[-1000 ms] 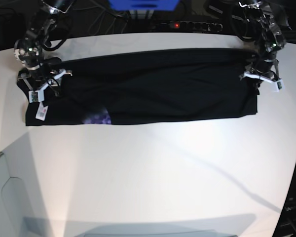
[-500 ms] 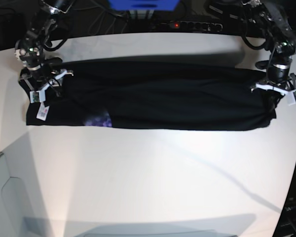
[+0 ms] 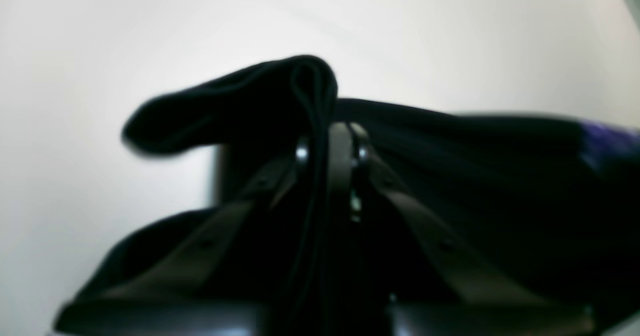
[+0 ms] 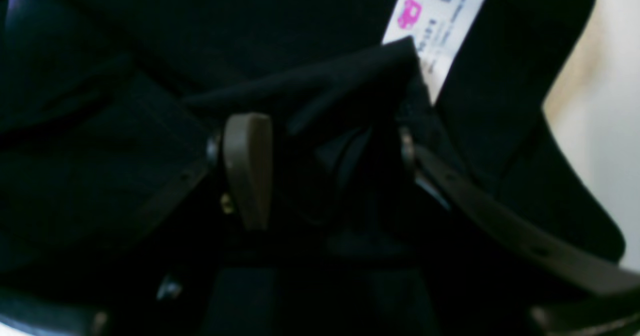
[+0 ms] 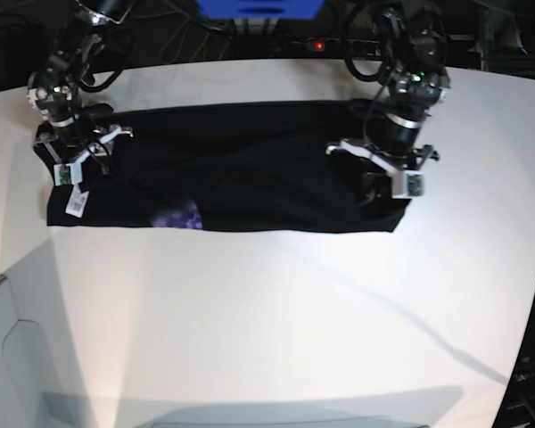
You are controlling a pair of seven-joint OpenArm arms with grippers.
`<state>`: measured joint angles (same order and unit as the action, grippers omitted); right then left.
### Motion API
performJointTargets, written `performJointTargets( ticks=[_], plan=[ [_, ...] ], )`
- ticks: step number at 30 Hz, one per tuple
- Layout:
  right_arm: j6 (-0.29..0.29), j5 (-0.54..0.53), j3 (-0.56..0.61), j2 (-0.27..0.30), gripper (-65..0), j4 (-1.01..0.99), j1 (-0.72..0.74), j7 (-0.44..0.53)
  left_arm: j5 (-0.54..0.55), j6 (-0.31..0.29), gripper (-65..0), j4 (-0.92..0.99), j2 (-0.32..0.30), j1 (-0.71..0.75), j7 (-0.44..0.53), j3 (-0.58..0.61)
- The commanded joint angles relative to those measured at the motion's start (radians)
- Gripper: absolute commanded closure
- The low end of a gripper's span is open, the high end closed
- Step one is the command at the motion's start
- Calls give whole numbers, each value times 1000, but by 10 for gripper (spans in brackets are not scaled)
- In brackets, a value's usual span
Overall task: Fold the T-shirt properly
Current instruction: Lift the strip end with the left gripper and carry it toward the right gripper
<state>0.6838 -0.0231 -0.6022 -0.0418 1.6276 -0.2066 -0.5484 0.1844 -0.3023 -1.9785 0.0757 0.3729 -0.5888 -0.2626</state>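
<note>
The black T-shirt [image 5: 250,178] lies as a long band across the far half of the white table [image 5: 294,312]. Its purple print [image 5: 178,217] shows at the front edge and a white tag [image 5: 75,203] at its left end. My left gripper [image 5: 383,183] is shut on the shirt's right end, which it holds up over the band. In the left wrist view the gripper [image 3: 330,141] pinches a fold of cloth [image 3: 240,101]. My right gripper [image 5: 71,156] rests on the left end. In the right wrist view the gripper [image 4: 330,161] has bunched cloth between its jaws, below the tag [image 4: 440,21].
A power strip [image 5: 339,45] with a red light, a blue box [image 5: 259,9] and cables lie behind the table's far edge. A pale grey bin [image 5: 9,357] stands at the front left. The table's edge curves away on the right.
My left gripper has carried the shirt's right end leftward over the band, from the far right to right of the middle. The band is shorter. The right arm has not moved.
</note>
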Motion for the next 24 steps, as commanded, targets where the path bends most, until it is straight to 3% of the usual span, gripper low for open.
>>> performJointTargets(
  ticks=[1,6,10,17,24],
  plan=[
    [14,5,-2,6,-317,9,-1,-11,-27,-5,0,-15,16,-8,30,49],
    [14,5,-2,6,-317,9,-1,-11,-240,-4,0,18,81,-64,30,293],
    [14,5,-2,6,-317,9,-1,-11,-365,-2,0,124,81,-120,23,461],
    [14,5,-2,6,-317,9,-1,-11,-400,-2,0,275,81,-176,23,604],
    [14,5,-2,6,-317,9,-1,-11,-391,-2,0,296,81,-197,30,619]
  ],
)
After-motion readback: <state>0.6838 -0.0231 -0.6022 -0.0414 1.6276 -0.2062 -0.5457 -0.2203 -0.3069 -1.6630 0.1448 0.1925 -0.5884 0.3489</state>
